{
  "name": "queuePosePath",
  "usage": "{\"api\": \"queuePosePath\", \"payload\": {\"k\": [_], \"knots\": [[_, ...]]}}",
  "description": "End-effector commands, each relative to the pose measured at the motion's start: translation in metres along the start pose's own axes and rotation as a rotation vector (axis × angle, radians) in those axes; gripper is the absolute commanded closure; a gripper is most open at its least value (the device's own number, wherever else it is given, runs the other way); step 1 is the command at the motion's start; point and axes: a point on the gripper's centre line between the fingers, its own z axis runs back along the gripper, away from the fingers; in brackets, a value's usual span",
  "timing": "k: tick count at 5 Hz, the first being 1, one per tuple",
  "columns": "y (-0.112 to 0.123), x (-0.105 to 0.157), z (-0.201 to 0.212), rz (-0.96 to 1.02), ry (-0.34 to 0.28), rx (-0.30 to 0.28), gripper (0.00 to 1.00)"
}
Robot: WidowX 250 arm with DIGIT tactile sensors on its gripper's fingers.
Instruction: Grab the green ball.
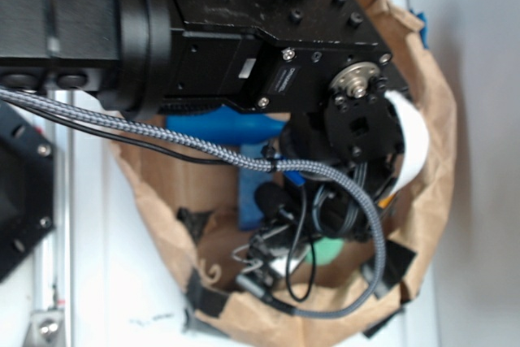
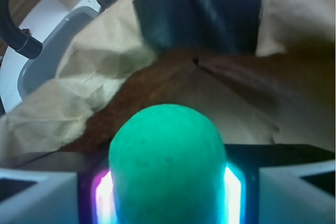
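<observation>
Reaching down into the crumpled paper bag (image 2: pixel 63 93), our gripper (image 2: pixel 168 192) has its fingers (image 2: pixel 37 198) clamped on either side of the green ball (image 2: pixel 167 166), which fills the gap squarely, ready for lifting.

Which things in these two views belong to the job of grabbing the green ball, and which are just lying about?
Belonging to the job:
- green ball
- end effector, fingers on either side of the ball

Just lying about:
- brown paper bag
- blue bottle
- black tape patches on the bag
</observation>
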Motion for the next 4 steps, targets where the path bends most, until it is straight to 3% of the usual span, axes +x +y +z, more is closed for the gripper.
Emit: {"api": "queuePosePath", "payload": {"k": [1,2,4], "knots": [[-0.0098,0.0020,0.0293,0.414,0.139,0.233,1.00],[-0.0083,-0.0013,0.0318,0.535,0.126,0.310,1.00],[-0.0037,-0.0029,0.0348,0.598,0.069,0.340,1.00]]}}
